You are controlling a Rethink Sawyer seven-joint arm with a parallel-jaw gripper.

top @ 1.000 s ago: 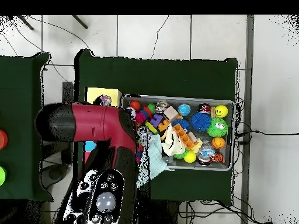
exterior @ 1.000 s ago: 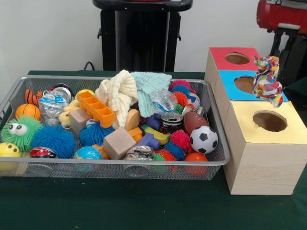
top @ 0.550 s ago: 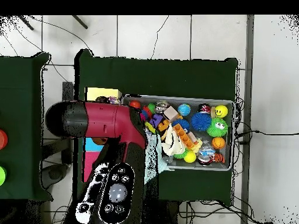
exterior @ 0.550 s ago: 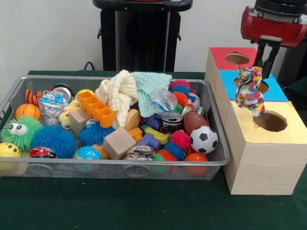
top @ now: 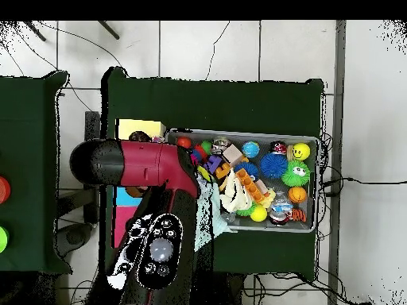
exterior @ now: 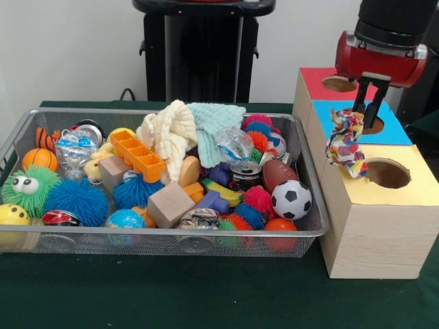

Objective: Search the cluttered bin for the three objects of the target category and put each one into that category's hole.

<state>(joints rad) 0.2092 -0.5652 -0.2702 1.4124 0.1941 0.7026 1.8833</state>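
My gripper (exterior: 362, 115) hangs over the wooden sorting box (exterior: 374, 226), shut on a multicoloured knotted fabric toy (exterior: 345, 145). The toy dangles at the box's left edge, where the blue section meets the yellow. Its lower end is just left of the yellow hole (exterior: 388, 173). The blue hole (exterior: 375, 126) is partly hidden behind my fingers; the red hole (exterior: 339, 83) lies behind. In the wire bin (exterior: 171, 235) a cream cloth (exterior: 170, 133) and a mint cloth (exterior: 216, 122) lie on top of the clutter. In the overhead view my arm (top: 151, 167) hides the gripper and most of the box.
The bin holds several spiky balls, a soccer ball (exterior: 291, 199), a football, wooden blocks, an orange tray (exterior: 139, 156), a can and crumpled plastic. The bin's right wall stands close to the box. In the overhead view parts of the box's yellow, blue and red sections show beside the bin (top: 246, 133).
My gripper has carried the fabric toy leftward, from above the box's right side to above its left edge. The bin's contents have not moved.
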